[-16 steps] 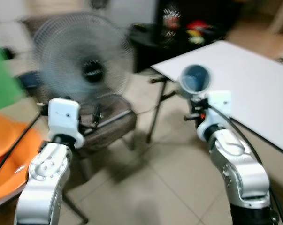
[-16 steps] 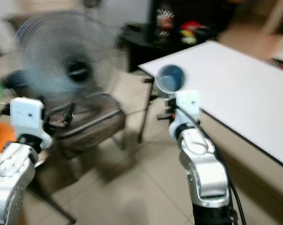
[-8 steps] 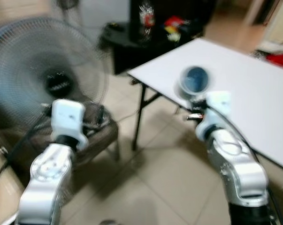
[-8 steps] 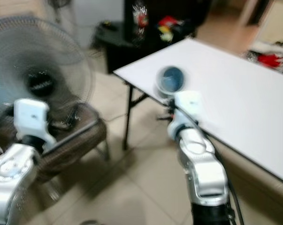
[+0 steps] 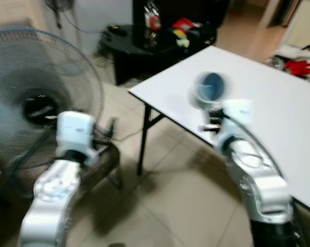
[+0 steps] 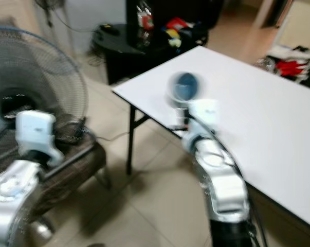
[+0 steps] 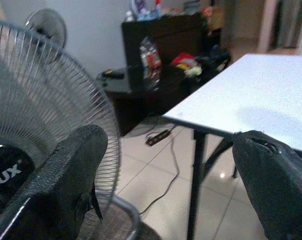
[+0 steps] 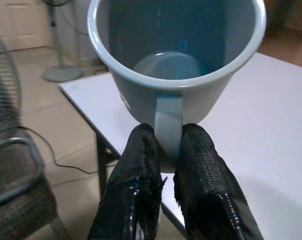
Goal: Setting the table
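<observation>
My right gripper (image 8: 166, 150) is shut on the handle of a pale blue mug (image 8: 178, 65), empty, with its mouth turned toward the camera. In the eye views the mug (image 5: 210, 88) hangs in the air over the near edge of a white folding table (image 5: 278, 98), which runs from the centre to the right. My left gripper (image 7: 166, 165) is open and holds nothing; it hangs in front of the fan, left of the table's corner. The left arm (image 5: 72, 135) stands at the lower left.
A large standing fan (image 5: 36, 103) fills the left side. A brown chair seat (image 6: 67, 170) sits below it. A black low table (image 5: 155, 38) with a bag and colourful items stands behind. Tiled floor (image 5: 165, 206) lies between me and the white table.
The camera has turned right: the fan has slid left and the white table has come closer and more central. The orange and green things at left are gone from view. The mug stays gripped.
</observation>
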### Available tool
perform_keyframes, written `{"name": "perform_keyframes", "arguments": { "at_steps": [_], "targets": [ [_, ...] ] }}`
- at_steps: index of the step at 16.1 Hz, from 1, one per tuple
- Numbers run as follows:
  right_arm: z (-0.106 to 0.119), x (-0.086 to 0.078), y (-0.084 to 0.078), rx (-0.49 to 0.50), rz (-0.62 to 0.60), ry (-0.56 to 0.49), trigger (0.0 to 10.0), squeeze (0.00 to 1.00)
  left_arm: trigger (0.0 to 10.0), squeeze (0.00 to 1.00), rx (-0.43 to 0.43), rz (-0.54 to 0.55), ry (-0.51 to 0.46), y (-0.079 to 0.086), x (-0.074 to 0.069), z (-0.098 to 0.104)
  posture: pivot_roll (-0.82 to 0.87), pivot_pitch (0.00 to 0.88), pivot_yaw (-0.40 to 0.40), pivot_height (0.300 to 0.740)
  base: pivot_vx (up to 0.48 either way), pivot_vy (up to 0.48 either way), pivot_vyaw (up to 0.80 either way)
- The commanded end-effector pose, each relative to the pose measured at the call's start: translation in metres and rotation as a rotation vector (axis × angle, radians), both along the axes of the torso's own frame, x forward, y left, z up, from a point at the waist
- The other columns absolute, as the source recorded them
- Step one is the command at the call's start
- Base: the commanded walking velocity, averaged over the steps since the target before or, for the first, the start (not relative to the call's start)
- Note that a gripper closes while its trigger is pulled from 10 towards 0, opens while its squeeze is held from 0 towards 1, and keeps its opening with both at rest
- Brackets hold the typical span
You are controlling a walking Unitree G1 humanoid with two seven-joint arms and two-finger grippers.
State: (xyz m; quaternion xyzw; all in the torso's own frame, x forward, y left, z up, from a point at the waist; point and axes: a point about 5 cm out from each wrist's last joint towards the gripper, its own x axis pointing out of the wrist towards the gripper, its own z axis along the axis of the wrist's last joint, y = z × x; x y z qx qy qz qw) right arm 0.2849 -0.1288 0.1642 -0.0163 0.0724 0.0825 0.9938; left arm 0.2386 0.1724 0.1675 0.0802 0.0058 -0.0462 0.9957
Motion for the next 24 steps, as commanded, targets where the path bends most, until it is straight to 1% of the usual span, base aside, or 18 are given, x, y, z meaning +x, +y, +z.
{"name": "perform_keyframes", "arguments": {
  "at_steps": [1, 6, 13, 16, 22, 23, 24],
  "targets": [
    [0.003, 0.001, -0.012, -0.015, -0.041, -0.017, 10.0, 0.0, 10.0, 0.0, -0.009, -0.03, -0.019, -0.008, 0.0, 0.004, 0.1, 0.0, -0.058, 0.74, 0.386, 0.0, 0.0],
    [0.002, 0.001, -0.01, -0.014, -0.032, -0.016, 10.0, 0.0, 10.0, 0.0, -0.011, -0.031, -0.017, -0.009, -0.001, 0.003, 0.11, 0.0, -0.058, 0.74, 0.386, 0.0, 0.0],
    [0.001, 0.001, -0.012, -0.017, -0.043, -0.01, 10.0, 0.0, 10.0, 0.0, -0.003, -0.056, -0.019, -0.012, 0.003, 0.004, 0.1, 0.0, -0.044, 0.74, 0.386, 0.0, 0.0],
    [0.0, 0.001, -0.013, -0.02, -0.044, 0.011, 10.0, 0.0, 10.0, 0.0, 0.001, -0.073, -0.018, -0.014, 0.003, 0.004, 0.1, 0.0, -0.042, 0.74, 0.39, 0.0, 0.0],
    [-0.001, 0.007, -0.013, -0.034, -0.022, 0.04, 10.0, 0.0, 10.0, 0.0, 0.007, -0.1, -0.024, -0.017, 0.008, 0.006, 0.1, 0.0, -0.059, 0.74, 0.39, 0.0, -0.79],
    [-0.002, 0.007, -0.012, -0.038, -0.006, 0.06, 10.0, 0.0, 10.0, 0.0, 0.014, -0.126, -0.011, -0.019, 0.007, 0.004, 0.1, 0.0, -0.061, 0.74, 0.386, 0.0, 0.0],
    [-0.006, 0.008, -0.013, -0.101, 0.008, 0.093, 10.0, 0.0, 10.0, 0.0, 0.033, -0.172, 0.01, -0.023, 0.007, 0.001, 0.1, 0.0, -0.07, 0.74, 0.326, 0.0, 0.0]
  ]
}}
